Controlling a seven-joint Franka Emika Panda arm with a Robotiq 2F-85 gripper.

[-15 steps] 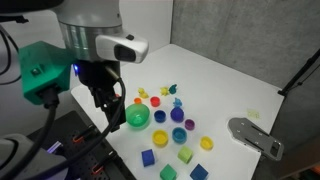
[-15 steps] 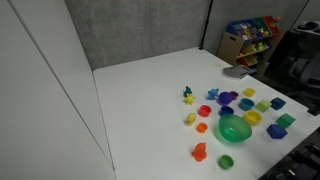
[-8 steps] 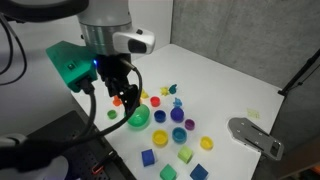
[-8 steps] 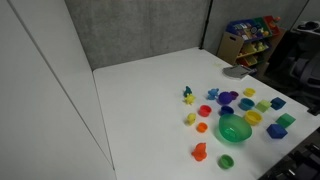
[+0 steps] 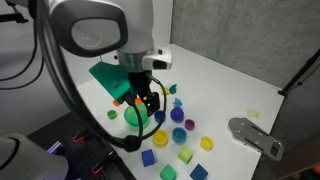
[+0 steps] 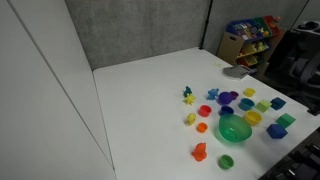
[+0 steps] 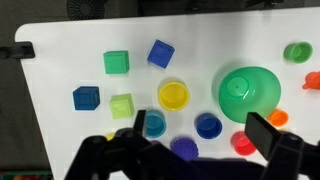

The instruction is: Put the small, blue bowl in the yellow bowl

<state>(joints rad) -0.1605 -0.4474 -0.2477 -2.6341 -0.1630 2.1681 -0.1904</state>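
Observation:
The small, blue bowl [image 7: 208,126] is dark navy and stands upright on the white table, between a cyan bowl [image 7: 153,124] and a red cup [image 7: 243,143]. It also shows in both exterior views [image 5: 160,118] [image 6: 245,104]. The yellow bowl [image 7: 173,95] stands empty just beside it, left of the big green bowl [image 7: 245,90], and shows in both exterior views [image 5: 158,137] [image 6: 253,118]. My gripper [image 7: 204,130] is open and empty, hovering above the blue bowl with a finger on each side. In an exterior view it hangs [image 5: 148,104] over the big green bowl's edge.
Green [image 7: 116,62], blue [image 7: 160,53] [image 7: 86,98] and lime [image 7: 122,106] cubes lie left of the bowls. A violet bowl [image 7: 184,148], an orange cup [image 7: 277,118] and a small green bowl [image 7: 297,52] stand nearby. The table edge [image 7: 40,120] is at the left.
The arm has swung from the table's edge in over the cluster of bowls and lowered. The gripper now hangs above the bowls. The objects have not moved.

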